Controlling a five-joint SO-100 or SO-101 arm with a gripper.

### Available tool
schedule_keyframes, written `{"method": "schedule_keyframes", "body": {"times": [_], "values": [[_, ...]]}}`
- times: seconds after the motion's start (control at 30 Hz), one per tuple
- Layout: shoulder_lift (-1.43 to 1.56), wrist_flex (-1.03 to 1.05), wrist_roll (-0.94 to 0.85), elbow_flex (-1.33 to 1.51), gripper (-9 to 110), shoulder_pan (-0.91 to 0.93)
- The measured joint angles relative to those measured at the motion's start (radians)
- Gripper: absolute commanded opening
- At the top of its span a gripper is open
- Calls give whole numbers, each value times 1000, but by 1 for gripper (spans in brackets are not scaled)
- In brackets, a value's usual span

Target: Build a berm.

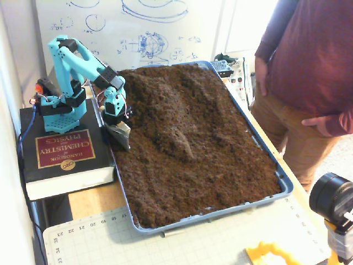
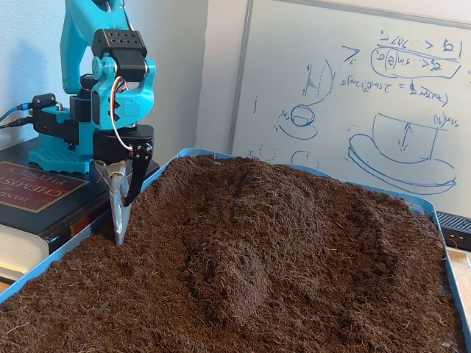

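Note:
A blue tray (image 1: 282, 185) is filled with dark brown loose soil. The berm (image 1: 179, 130), a raised ridge of soil, runs from the back of the tray toward its middle and ends in a rounded nose; it also shows in the other fixed view (image 2: 232, 268). My teal arm stands to the left of the tray. Its gripper (image 1: 122, 144) points down at the tray's left edge, well left of the berm. In the other fixed view the gripper (image 2: 119, 234) has a metal blade finger and a black finger closed together, with the tip in the soil. It holds nothing.
The arm's base sits on a thick book (image 1: 60, 157) left of the tray. A person (image 1: 309, 72) stands at the tray's right side. A camera (image 1: 333, 201) and a yellow part (image 1: 270, 255) are at the front right, on a cutting mat (image 1: 182, 243). A whiteboard (image 2: 353, 88) stands behind.

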Motion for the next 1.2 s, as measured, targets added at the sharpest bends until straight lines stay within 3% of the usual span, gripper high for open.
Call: {"method": "schedule_keyframes", "body": {"times": [0.4, 0.8, 1.2], "values": [[67, -26, 247, 29, 1, 3], [67, -37, 273, 46, 1, 17], [-224, -38, 281, -222, 1, -72]]}}
